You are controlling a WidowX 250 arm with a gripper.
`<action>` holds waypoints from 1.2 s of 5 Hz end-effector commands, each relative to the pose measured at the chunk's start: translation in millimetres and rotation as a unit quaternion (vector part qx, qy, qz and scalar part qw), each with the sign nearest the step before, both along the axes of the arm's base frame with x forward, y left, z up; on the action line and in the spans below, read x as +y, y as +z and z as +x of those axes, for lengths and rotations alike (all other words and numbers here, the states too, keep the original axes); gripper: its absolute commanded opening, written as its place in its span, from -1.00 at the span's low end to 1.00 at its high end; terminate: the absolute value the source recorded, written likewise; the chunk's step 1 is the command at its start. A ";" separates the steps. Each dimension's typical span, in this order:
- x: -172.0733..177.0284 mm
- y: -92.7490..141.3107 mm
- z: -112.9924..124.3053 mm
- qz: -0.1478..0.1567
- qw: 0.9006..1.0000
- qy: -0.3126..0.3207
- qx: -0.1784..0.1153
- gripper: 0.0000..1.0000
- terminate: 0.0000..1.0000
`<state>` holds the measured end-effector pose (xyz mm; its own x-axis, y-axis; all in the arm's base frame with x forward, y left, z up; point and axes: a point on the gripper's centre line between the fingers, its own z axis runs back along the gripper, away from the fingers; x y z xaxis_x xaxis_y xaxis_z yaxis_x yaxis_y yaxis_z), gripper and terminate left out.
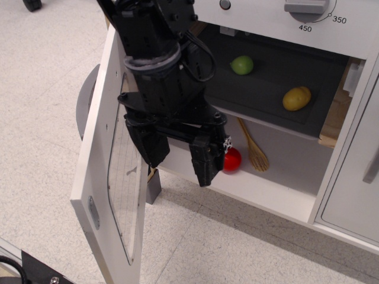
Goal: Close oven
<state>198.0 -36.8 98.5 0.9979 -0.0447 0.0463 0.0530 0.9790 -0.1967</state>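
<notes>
Spread apart and holding nothing, our black gripper hangs fingers-down in front of the open oven, just beside the inner face of its door.

We see the oven as the largest thing, a white toy unit filling the upper right of the view and standing on a pale speckled floor rather than on any worktop, so we place things by the oven's own edges. Its door stands swung wide to the left, nearly edge-on to us, with a rounded clear window crossed by thin lines. Behind the door's outer side a grey curved handle shows.

Inside, a dark tray spans the cavity. On it lie a green fruit toward the back left and a yellow fruit toward the right edge, well apart. Below the tray, on the oven's white bottom, a wooden spoon lies beside a red ball, which sits just behind our right finger. Along the top edge a grey dial reads 450 and 350.
</notes>
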 end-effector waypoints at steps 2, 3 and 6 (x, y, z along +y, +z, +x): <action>13.4 25.6 9.8 -0.001 0.999 0.039 -0.015 1.00 -1.00; 46.1 57.3 11.0 0.035 0.994 0.087 -0.058 1.00 -1.00; 106.9 40.9 -5.7 0.069 0.965 0.247 -0.053 1.00 -1.00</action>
<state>195.9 68.5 131.2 0.8920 0.4267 0.1491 -0.4173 0.9042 -0.0914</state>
